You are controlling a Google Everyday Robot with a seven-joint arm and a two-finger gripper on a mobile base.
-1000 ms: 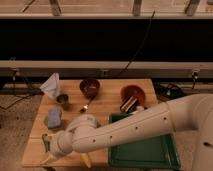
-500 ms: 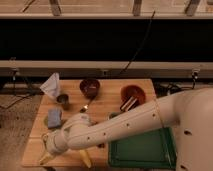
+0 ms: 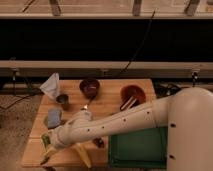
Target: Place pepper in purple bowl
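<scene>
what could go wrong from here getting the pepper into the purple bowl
1. The gripper, open, sits low by the pepper, right at the near edge of the table; a nudge might push the pepper off.
2. The yellow corn-like piece lies close under the arm and may get swept aside.
3. The grey cup stands between there and the purple bowl; a low carry might clip it.

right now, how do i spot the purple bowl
On the table, look along the far edge, near the middle. The gripper is at the front-left corner; the purple bowl sits well away from it, between a grey cup and a red bowl. It is the darker, maroon bowl.
</scene>
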